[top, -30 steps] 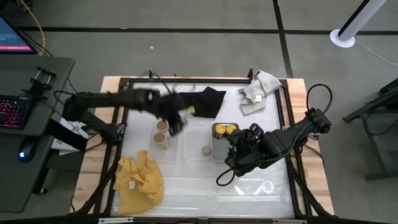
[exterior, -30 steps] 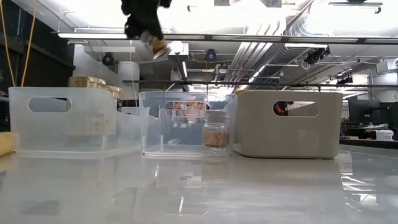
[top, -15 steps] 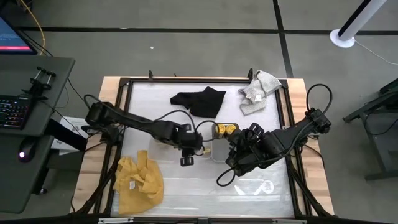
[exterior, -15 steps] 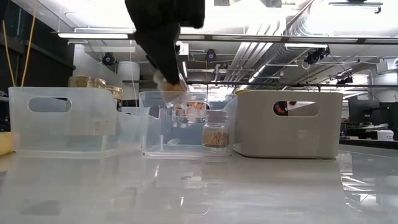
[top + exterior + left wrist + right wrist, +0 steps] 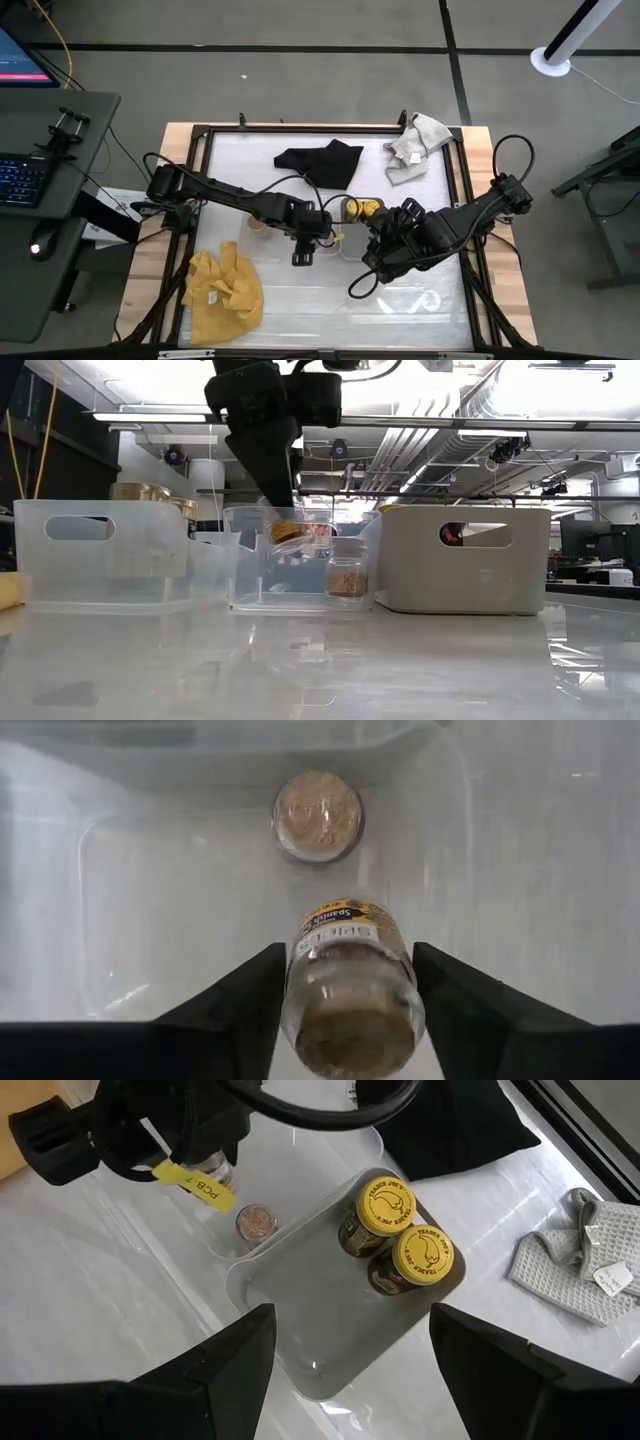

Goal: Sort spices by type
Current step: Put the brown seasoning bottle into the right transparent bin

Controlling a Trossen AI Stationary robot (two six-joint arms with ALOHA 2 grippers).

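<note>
My left gripper (image 5: 350, 982) has its fingers squeezed on a tiny brownish glass spice jar (image 5: 350, 982), down inside the clear plastic middle tray (image 5: 250, 595). Its twin jar (image 5: 318, 816) stands just ahead. Next I should lower it beside the twin and let go gently. My right gripper (image 5: 350, 1350) waits, fingers wide apart, over the grey tray (image 5: 320, 1300) with two yellow-topped jars (image 5: 403, 1235).

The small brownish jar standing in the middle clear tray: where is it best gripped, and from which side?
Grip the jar across its round top, coming straight down from above. It stands upright, lid up, and the clear tray walls it in, so a sideways approach looks blocked.
</note>
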